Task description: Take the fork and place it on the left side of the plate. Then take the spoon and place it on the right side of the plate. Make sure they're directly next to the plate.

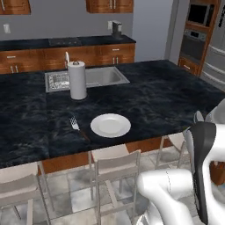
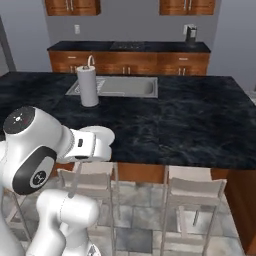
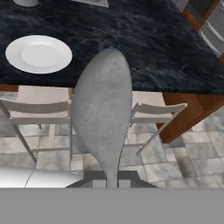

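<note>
- Work surface: dark marbled island counter, glossy black with pale veining, on a brown wooden base.
- Plate sits flat near the counter's front edge; also seen in the hand view, upper left.
- Fork lies on the counter just beside the plate's left side, tines pointing away from the front edge, dark handle toward it. A narrow strip of counter shows between fork and plate.
- Spoon is off the counter, pinched at its handle in the gripper; bowl looms large in the hand view, over the stools and floor. In the right base view a thin grey handle hangs below the hand.
- Gripper jaws pressed tight on the spoon's handle.
- Steel sink set into the island; white paper towel roll stands upright at its front edge.
- Pale stools tucked along the island's front; grey stone tile floor.
- Back wall: wooden cabinets under a dark countertop, upper cabinets above, grey walls.
- Built-in oven column on the right side of the room.
</note>
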### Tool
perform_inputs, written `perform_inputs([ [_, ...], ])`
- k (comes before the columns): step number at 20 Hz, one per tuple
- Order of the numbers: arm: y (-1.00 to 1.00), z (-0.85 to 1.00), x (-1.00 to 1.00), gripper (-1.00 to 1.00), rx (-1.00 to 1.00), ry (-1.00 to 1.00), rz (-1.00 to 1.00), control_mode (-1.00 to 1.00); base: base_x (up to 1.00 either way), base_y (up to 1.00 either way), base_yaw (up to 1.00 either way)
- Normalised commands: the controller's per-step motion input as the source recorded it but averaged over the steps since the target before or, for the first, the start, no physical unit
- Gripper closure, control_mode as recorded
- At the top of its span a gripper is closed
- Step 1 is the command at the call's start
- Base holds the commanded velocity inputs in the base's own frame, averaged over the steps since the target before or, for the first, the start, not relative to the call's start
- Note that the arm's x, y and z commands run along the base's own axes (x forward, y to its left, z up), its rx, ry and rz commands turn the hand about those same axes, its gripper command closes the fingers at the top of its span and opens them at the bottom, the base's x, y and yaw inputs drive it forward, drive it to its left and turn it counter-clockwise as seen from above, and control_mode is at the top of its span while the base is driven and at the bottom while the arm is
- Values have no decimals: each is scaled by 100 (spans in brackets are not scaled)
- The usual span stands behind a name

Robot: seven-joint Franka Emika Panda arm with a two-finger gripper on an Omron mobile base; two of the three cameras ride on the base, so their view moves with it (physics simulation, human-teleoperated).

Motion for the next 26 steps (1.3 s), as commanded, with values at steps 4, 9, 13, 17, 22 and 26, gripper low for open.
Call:
perform_inputs([
  [4, 0, 0, 0, 100, 0, 0, 0, 100, 35, -36, 38],
  [9, 0, 0, 0, 100, 0, 0, 0, 100, 39, -35, 37],
  [13, 0, 0, 0, 100, 0, 0, 0, 100, 39, -34, 37],
  [17, 0, 0, 0, 100, 0, 0, 0, 100, 33, -35, 36],
  [22, -8, -2, 2, 100, 2, 0, 7, -100, 12, -28, 27],
  [26, -52, -11, 15, 100, 12, 0, 27, -100, 0, 0, 0],
])
